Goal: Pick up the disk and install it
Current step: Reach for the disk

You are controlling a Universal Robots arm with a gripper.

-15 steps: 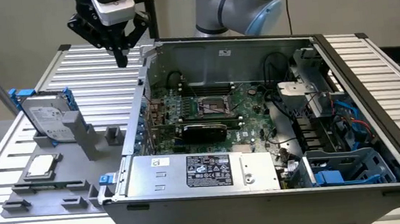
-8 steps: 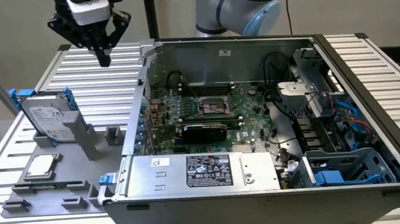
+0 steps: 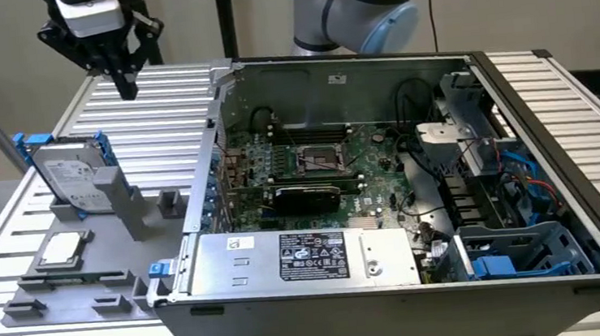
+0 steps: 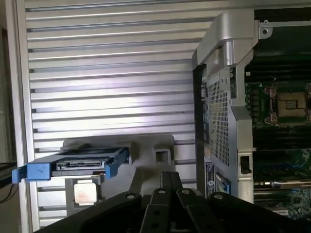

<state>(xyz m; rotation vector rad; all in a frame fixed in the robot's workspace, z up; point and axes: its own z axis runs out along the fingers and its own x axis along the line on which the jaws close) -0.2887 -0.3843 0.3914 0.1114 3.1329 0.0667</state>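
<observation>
Ribbed metal table (image 3: 154, 107) carries a grey stand (image 3: 131, 223) holding the disk (image 3: 70, 178) upright, beside the open computer case (image 3: 400, 310). Gripper (image 3: 126, 85) hangs above, pressed together, empty. Risk: if lowered unopened, it would likely strike the stand beside the disk.

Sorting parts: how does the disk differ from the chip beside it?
The disk stands on edge, propped in a slot; the chip lies flat in a tray. The disk is larger, oblong and framed in blue; the chip is small, square and unframed. Both are silver-grey and sit on the grey fixture.
</observation>
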